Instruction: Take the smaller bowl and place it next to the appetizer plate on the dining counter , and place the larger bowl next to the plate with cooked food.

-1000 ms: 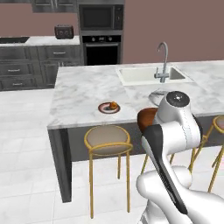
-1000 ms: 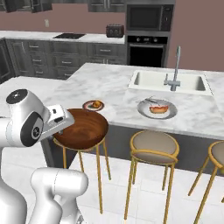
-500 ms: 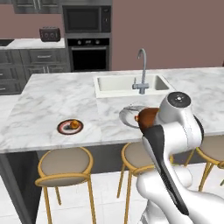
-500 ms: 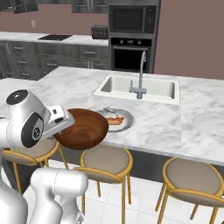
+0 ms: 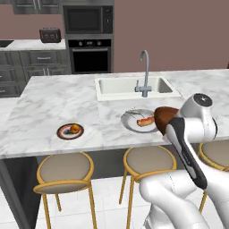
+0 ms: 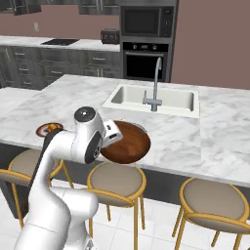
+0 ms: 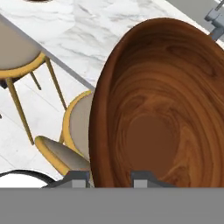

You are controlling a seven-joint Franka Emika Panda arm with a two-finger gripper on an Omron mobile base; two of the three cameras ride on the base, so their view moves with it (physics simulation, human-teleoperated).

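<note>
Gripper [image 7: 111, 177]: clamped on the larger bowl [image 6: 127, 142], fingertips cut off low.
Plate with cooked food [image 5: 138, 120]: right edge hidden behind bowl.
Appetizer plate [image 6: 48, 130]: partly behind arm.

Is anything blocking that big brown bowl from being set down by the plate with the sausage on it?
Nothing visible does. The larger bowl, held by the gripper, hangs at the counter's edge beside the plate with cooked food; the dining counter around it is bare marble.

Kitchen: oven [image 5: 91, 56], sink [image 5: 134, 86], island stools [image 5: 65, 171]
</note>
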